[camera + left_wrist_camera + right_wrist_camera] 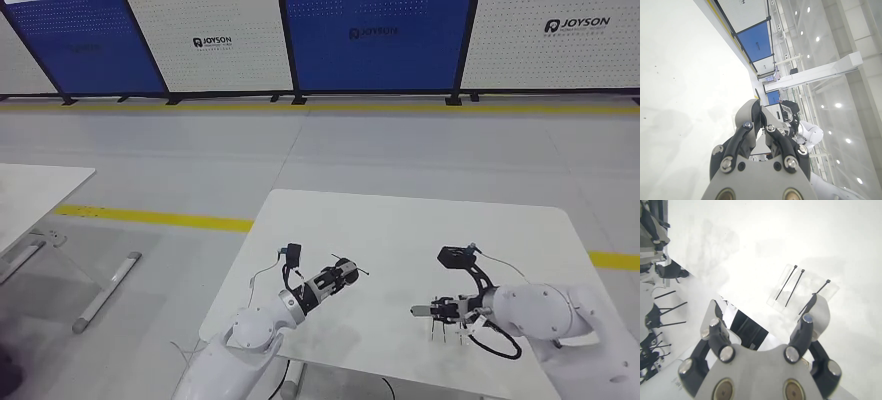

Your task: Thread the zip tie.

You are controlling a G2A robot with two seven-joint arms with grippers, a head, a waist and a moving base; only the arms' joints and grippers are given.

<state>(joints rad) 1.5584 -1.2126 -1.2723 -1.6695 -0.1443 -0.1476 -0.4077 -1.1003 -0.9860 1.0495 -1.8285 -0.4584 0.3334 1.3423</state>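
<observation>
- While my left gripper (760,108) is clamped on the held tie (757,94), my right gripper (766,305) is spread wide with nothing between its fingers.
- Held tie: pinched between the left pads, with a short black end poking out past the tips. From above, it shows on both sides of the fingers.
- Left gripper points roughly toward my right arm, which sits beyond its tips. The table (687,75) runs alongside it.
- Three spare ties lie just ahead of the right gripper on a clear sheet (810,281), flat on the table.
- Spares are roughly parallel, heads pointing away from the gripper, none touching another.
- Nearest spare (821,287) runs up to one right fingertip (821,306), its tail passing along that finger's inner edge. Can't tell if they touch.
- Middle spare (795,287) and far spare (786,281) sit side by side ahead of the open gap, apart from both fingers.
</observation>
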